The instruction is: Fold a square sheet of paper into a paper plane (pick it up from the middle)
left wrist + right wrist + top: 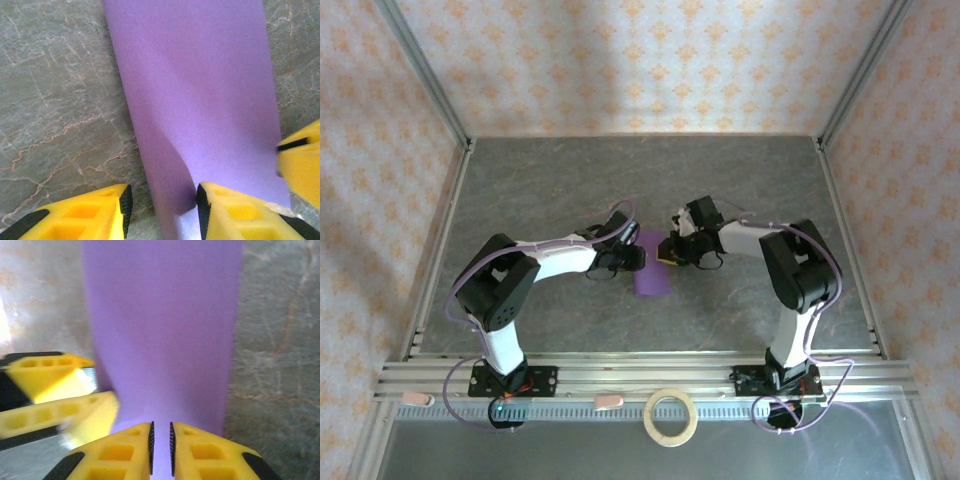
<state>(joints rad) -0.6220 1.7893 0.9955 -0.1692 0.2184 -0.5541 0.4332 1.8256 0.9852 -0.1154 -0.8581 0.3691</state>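
Both arms reach in over the middle of the grey marbled tabletop [540,190], their hands meeting tip to tip over the purple sheet of paper [650,280]. The paper lies there as a long, narrow strip running from near to far, flat on the stone for most of its length.

The left hand [632,256] comes in from the left about midway along the strip. From its own wrist, the left hand [162,200] has its yellow fingers spread. One finger rests on bare stone and the other sits on the paper [200,90]. The paper's edge lifts in a soft curl just beside that inner finger, and nothing is clamped between the two.

The right hand [668,258] comes in from the right, just beside the left one. Seen from its wrist, the right hand [161,432] has its fingers drawn close but not shut. Only a thin slit stands between the black pads, with purple showing through it. The paper [160,330] stretches away below them, and the other hand's blurred yellow fingers [55,390] sit close on the left.

A tan tape ring [649,417] lies on the near rail between the two arm bases, well apart from the paper.
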